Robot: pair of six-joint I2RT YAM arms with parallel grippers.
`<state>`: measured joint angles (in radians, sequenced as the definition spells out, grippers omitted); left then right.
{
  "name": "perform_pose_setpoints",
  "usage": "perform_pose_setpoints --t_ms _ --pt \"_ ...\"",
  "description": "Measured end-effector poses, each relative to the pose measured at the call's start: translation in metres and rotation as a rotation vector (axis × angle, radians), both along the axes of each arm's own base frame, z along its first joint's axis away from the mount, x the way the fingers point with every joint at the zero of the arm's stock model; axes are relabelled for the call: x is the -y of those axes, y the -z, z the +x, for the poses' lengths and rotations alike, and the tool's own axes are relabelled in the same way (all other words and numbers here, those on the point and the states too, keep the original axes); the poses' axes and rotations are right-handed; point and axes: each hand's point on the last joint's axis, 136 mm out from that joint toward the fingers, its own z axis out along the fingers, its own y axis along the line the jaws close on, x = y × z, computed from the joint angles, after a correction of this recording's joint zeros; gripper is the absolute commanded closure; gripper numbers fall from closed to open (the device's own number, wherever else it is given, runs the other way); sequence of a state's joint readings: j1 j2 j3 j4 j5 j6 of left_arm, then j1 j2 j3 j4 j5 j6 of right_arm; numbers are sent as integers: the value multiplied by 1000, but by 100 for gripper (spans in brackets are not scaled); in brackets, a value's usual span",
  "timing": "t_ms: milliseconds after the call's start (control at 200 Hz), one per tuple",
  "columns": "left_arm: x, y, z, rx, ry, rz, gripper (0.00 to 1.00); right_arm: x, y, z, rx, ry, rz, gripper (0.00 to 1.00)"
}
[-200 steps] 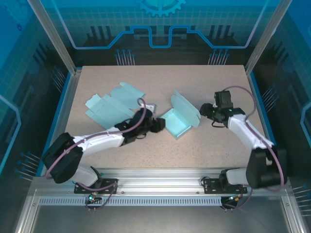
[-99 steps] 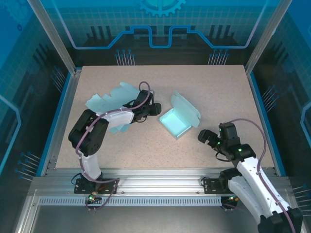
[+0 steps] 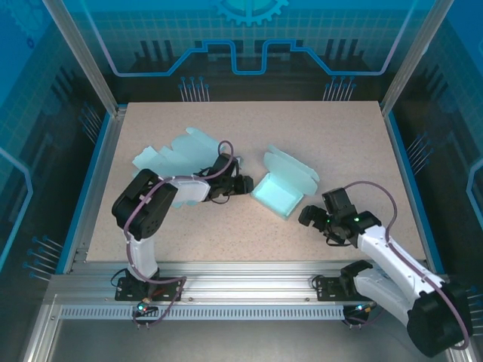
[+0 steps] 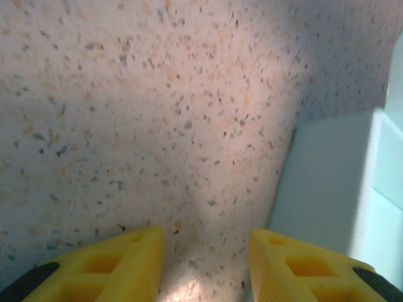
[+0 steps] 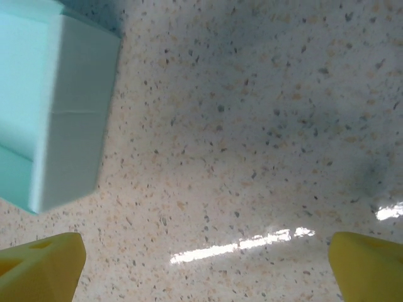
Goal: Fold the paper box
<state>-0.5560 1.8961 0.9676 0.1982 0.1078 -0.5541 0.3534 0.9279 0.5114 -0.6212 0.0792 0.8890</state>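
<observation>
BOX: half-folded pale turquoise paper box (image 3: 278, 196) mid-table | LEFT: left gripper (image 3: 241, 185) narrowly parted, empty, just left of it | RIGHT: right gripper (image 3: 307, 218) wide, empty, near-right | RISK: unbraced, your push may slide the light box.

Matt paper box (image 3: 276, 197), glossy speckled table (image 3: 339, 143)

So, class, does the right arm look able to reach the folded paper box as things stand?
Probably yes: the right gripper stands open beside the paper box, bare table between them, nothing blocking.
</observation>
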Motion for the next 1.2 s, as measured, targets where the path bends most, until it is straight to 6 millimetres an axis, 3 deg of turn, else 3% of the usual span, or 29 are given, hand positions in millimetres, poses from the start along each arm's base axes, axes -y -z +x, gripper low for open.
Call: perform_pose_setpoints --t_ms 165,400,520,690,815,976,1201 --pt "17 -1 -28 -22 20 -73 60 6 -14 21 -13 7 -90 0" --pt "62 -7 -78 -49 105 -196 58 17 -39 47 -1 -40 -238 0" --pt "59 -16 -93 -40 111 -212 49 25 -53 52 20 -60 -304 0" --pt "29 -61 -69 111 51 -172 37 40 -57 47 5 -98 -378 6" --pt "16 -84 -49 237 81 -82 36 52 -61 49 14 -103 -394 7" --pt "20 -96 -25 361 195 56 37 64 -71 63 102 -94 -347 11" --pt "31 -91 -3 458 371 196 36 62 -86 81 245 -146 -236 11"
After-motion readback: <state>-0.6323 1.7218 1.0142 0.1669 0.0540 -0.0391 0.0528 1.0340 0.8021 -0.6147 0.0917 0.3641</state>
